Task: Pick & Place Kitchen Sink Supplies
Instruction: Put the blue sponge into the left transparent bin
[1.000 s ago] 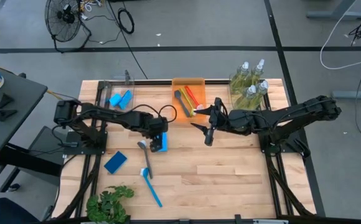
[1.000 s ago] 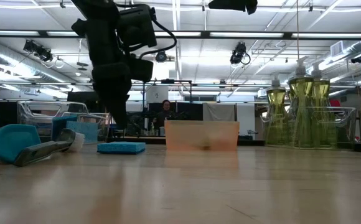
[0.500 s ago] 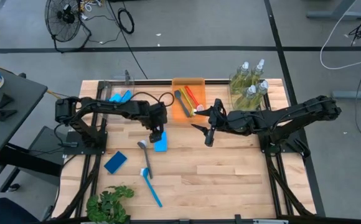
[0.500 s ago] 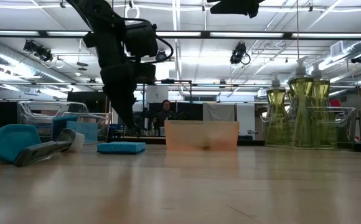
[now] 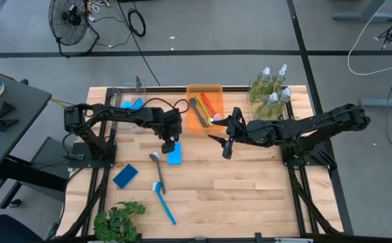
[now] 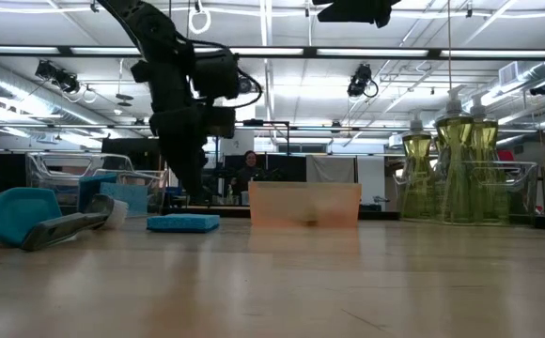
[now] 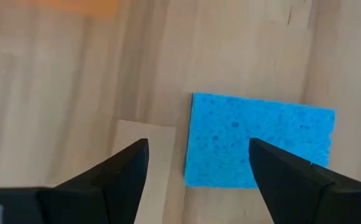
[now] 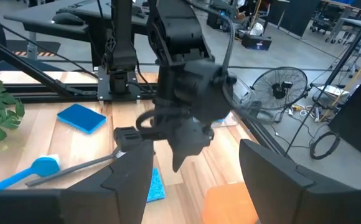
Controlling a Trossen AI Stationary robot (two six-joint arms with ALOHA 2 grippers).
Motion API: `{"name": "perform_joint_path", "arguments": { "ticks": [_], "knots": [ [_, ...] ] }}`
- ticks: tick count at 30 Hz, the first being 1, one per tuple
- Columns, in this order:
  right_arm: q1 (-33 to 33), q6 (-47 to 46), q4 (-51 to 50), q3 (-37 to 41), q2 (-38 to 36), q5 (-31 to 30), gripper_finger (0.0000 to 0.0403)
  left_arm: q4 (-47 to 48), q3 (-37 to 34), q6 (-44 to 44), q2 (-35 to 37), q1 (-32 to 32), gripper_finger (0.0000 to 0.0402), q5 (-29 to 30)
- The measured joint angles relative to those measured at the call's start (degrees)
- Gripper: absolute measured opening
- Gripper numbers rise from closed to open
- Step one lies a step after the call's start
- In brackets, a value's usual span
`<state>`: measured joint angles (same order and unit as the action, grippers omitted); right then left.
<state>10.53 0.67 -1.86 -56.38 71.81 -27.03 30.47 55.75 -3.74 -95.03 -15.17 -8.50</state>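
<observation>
A light-blue sponge (image 5: 174,156) (image 6: 183,222) lies flat on the table. My left gripper (image 5: 167,144) (image 7: 196,167) hangs open just above its far-left edge, touching nothing. My right gripper (image 5: 226,146) (image 8: 196,180) waits open above mid-table, in front of the orange tray (image 5: 215,88). A dark-blue sponge (image 5: 125,175) lies flat toward the near left. A black-handled brush (image 5: 157,167) and a blue brush (image 5: 163,201) lie beside the light-blue sponge. The pump bottles (image 5: 270,91) (image 6: 451,164) stand in a clear bin at the far right.
The orange tray holds a black brush (image 5: 197,111) and a red brush (image 5: 208,103). A clear bin (image 5: 112,92) at the far left holds more blue sponges (image 5: 130,106). A green plant (image 5: 118,219) sits at the near left edge. Bare wood spreads across the near right.
The left arm has swung toward the far edge, and its gripper has drawn back a little from the light-blue sponge. The sponge lies where it was.
</observation>
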Motion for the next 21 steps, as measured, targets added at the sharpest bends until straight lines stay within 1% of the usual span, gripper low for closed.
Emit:
{"name": "perform_joint_path", "arguments": {
  "ticks": [3,10,21],
  "knots": [
    [0.02,0.00,-0.11,0.00,0.00,0.00,0.0240,0.14,0.00,0.30,-1.85,0.54,0.0277,-0.37],
    [0.02,0.11,-0.88,0.00,0.00,0.02,0.0240,0.26,-0.02,0.38,-3.34,0.94,0.0271,-1.29],
    [-0.03,1.29,-1.81,0.00,0.00,0.03,0.0240,0.41,-0.02,-0.55,-3.73,0.93,0.0186,-2.14]
  ]
}}
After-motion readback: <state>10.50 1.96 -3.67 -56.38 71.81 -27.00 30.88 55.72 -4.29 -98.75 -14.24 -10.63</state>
